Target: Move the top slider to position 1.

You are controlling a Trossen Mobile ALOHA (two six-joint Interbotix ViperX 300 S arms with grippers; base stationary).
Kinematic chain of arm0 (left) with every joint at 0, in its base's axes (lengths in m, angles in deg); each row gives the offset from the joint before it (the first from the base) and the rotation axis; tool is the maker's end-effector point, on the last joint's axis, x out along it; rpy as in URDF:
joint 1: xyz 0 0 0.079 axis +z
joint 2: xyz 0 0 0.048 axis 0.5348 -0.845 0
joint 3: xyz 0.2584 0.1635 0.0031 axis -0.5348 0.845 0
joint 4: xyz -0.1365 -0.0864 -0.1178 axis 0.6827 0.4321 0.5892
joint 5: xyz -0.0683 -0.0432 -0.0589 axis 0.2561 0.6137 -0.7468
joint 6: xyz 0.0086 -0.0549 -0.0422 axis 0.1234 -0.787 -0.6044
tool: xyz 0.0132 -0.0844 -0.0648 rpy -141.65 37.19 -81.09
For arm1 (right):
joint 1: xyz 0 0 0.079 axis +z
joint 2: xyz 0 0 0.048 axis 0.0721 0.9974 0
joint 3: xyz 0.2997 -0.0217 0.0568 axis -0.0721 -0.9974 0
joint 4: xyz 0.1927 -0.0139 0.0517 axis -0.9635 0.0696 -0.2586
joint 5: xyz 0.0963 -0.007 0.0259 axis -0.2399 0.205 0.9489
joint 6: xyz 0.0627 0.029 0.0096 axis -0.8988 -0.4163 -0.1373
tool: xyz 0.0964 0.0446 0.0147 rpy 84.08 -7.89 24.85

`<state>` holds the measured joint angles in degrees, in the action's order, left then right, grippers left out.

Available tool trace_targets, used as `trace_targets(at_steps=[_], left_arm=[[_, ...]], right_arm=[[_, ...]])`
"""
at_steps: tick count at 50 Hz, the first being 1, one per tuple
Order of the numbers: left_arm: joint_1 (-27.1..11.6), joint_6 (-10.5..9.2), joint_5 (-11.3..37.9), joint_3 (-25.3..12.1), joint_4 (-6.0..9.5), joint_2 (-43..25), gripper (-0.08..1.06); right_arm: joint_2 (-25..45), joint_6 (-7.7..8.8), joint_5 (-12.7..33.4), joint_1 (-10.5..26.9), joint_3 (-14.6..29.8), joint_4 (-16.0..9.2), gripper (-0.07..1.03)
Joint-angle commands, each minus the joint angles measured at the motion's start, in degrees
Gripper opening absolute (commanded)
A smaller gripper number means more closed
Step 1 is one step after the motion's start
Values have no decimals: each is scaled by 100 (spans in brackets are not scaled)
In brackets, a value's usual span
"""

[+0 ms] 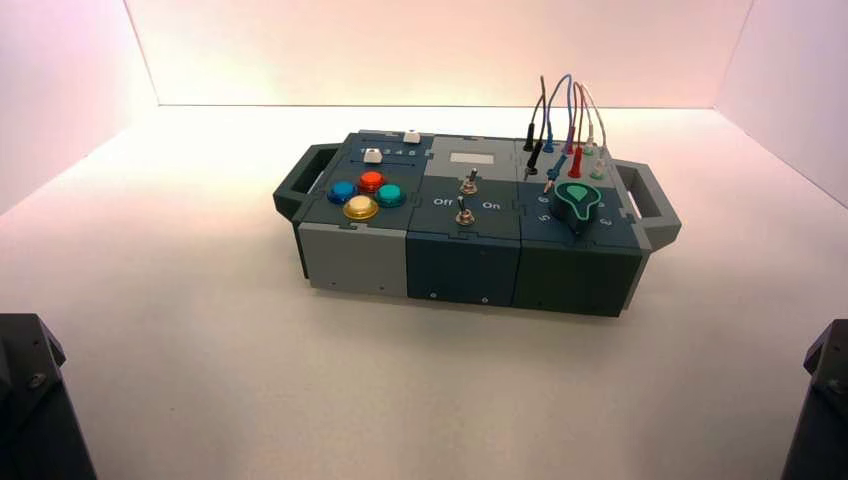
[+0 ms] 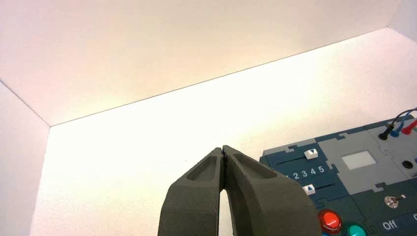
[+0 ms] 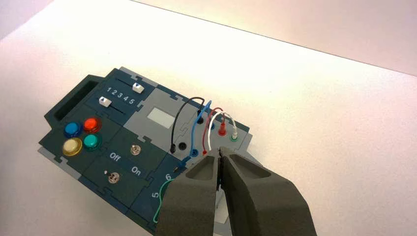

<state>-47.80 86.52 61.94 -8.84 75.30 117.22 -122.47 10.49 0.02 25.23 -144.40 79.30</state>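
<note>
- Inspecting the top slider [image 3: 138,88] found its small white knob on the box's far left panel [image 3: 96,88], at the 5 end of the number row and well apart from position 1 [image 3: 108,89].
- The left gripper [image 2: 223,149] hung beyond the box's left side, fingertips together, nothing held. It was judged the nearer for the job.
- The right gripper [image 3: 219,151] idled over the box's right part, likewise closed and empty.
- Handling, as judged: knob light, hard and possibly slippery; track [image 3: 124,82] slightly stiff; stem liable to snap under downward load.
- Recommended hold: low on the knob's two opposite sides, lightly, or a closed-tip push on its 5-side face, straight along the track.
- Risk noted: low fingers could have nudged the lower slider [image 3: 104,102].
</note>
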Motion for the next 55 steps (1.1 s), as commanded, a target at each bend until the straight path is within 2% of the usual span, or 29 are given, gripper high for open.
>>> trace_targets(at_steps=[1, 13, 17, 21, 26, 36, 47, 48, 55], left_arm=[[-44, 18, -35, -114, 9, 0, -3], [-88, 18, -18, -105, 9, 0, -3], [-88, 18, -9, -105, 9, 0, -3], [-88, 18, -18, -141, 9, -62, -3], [-88, 18, -18, -167, 9, -105, -3], [-88, 18, 9, -211, 9, -114, -3], [-88, 18, 290, -264, 9, -123, -3], [-88, 18, 334, -255, 9, -123, -3], [-88, 18, 387, -264, 9, -105, -3]], right_arm=[[9, -18, -44, 26, 132, -35, -2], [-35, -18, -18, 176, 132, -53, -2], [9, -18, -9, 369, 185, -105, -2], [290, -62, -9, 721, 316, -158, -2], [853, -114, -9, 1055, 554, -290, -2], [2224, -114, 9, 1397, 1160, -571, -2], [3551, -105, 18, 1415, 1907, -677, -2], [3841, -105, 18, 1415, 2109, -694, -2], [4649, -97, 79, 1406, 2663, -686, -2]])
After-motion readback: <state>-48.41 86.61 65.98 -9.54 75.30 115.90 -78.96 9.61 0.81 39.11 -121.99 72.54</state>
